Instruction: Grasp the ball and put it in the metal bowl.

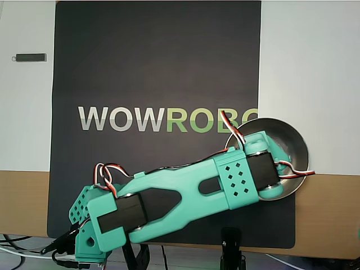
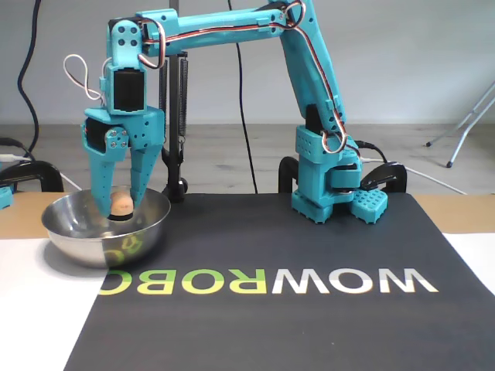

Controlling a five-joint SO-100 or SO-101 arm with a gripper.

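In the fixed view my teal gripper points straight down into the metal bowl, which stands at the left on the mat's edge. The small peach-orange ball sits between the two fingers at about rim height, inside the bowl's outline. The fingers close against the ball on both sides. In the overhead view the bowl is at the right and the arm's wrist covers its middle. The ball and fingertips are hidden there.
A black mat with WOWROBO lettering covers the table middle. The arm's base stands at the mat's back edge, right of the bowl. A small dark stick lies on the white surface at far left. Cables and clamps run along the table edge.
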